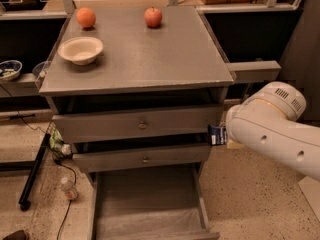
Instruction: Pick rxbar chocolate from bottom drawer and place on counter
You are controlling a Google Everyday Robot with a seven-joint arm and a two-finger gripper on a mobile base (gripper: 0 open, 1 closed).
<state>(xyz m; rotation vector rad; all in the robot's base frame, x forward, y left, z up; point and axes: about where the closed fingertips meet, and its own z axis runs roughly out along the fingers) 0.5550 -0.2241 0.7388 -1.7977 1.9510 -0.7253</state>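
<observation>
The rxbar chocolate (217, 134), a small dark navy wrapper with pale print, hangs in the air just right of the cabinet, level with the gap between the two upper drawers. My gripper (221, 135) sits at the left end of my white arm (272, 129), mostly hidden behind it, and is shut on the bar. The bottom drawer (145, 196) is pulled out below, with a pale liner at its front and nothing in it. The counter (145, 59) is the grey top above, to the upper left of the bar.
On the counter stand a white bowl (80, 49), an orange (86, 17) and a red apple (153, 17). A narrow side shelf (252, 70) juts out right of the counter, above my arm. A small bottle (67, 188) and a black pole (32, 176) lie on the floor at left.
</observation>
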